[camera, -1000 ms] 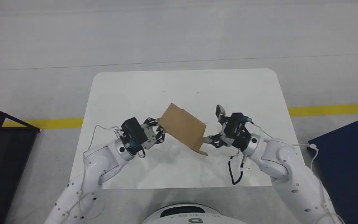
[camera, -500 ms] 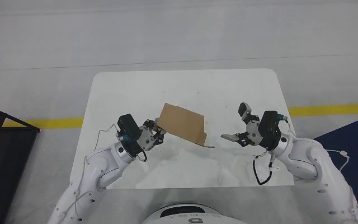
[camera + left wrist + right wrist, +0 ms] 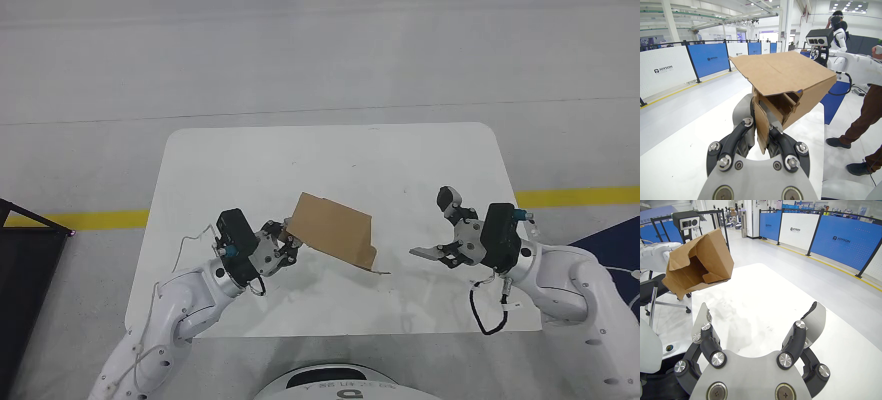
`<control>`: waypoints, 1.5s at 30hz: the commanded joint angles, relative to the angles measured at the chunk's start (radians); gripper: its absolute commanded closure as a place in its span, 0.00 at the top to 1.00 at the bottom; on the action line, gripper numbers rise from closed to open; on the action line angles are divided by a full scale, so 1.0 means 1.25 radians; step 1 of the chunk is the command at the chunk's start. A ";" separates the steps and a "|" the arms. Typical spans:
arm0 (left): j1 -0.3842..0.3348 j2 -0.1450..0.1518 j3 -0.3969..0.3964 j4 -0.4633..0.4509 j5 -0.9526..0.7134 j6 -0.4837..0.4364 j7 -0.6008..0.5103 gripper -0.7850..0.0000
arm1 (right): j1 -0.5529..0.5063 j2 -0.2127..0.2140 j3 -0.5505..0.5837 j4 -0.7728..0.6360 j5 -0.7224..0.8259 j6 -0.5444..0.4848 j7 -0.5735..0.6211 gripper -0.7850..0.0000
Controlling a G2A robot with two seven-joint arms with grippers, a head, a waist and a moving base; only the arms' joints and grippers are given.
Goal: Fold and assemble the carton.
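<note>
A brown carton (image 3: 335, 232) is held up over the middle of the white table (image 3: 420, 160), partly erected into a box shape with loose end flaps. My left gripper (image 3: 289, 240) is shut on one of its end flaps at the carton's left end. In the left wrist view the carton (image 3: 787, 79) rises from the gripper (image 3: 762, 130), whose fingers pinch a hanging flap. My right gripper (image 3: 437, 225) is to the right of the carton, apart from it, open and empty. In the right wrist view the carton (image 3: 715, 251) shows its open end beyond the spread gripper (image 3: 761, 311).
The table's far half and front right part are bare. Yellow floor tape (image 3: 580, 196) runs past both sides of the table. A person's legs (image 3: 863, 121) stand beside the table in the left wrist view. An office chair (image 3: 653, 292) stands off the table's edge.
My right gripper drew back to the right from the carton's right end, staying wide open. The left gripper kept its hold while the carton shifted slightly right.
</note>
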State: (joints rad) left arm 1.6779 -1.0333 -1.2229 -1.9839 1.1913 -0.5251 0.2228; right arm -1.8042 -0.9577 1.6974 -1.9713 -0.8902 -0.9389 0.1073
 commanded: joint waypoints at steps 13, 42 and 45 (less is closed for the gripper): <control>0.002 -0.011 0.032 -0.063 -0.110 0.085 -0.123 0.00 | 0.019 0.033 -0.050 -0.021 0.274 -0.059 0.110 1.00; -0.041 -0.021 0.064 -0.038 -0.103 0.030 -0.142 0.00 | 0.168 0.098 -0.190 -0.027 0.290 -0.059 0.278 1.00; -0.042 -0.022 0.065 -0.037 -0.101 0.027 -0.142 0.00 | 0.177 0.103 -0.204 -0.030 0.287 -0.059 0.286 1.00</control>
State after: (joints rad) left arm 1.6256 -1.0607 -1.1423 -2.0307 1.0636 -0.4907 0.0454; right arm -1.5859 -0.8312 1.4475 -2.0086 -0.5317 -1.0123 0.4630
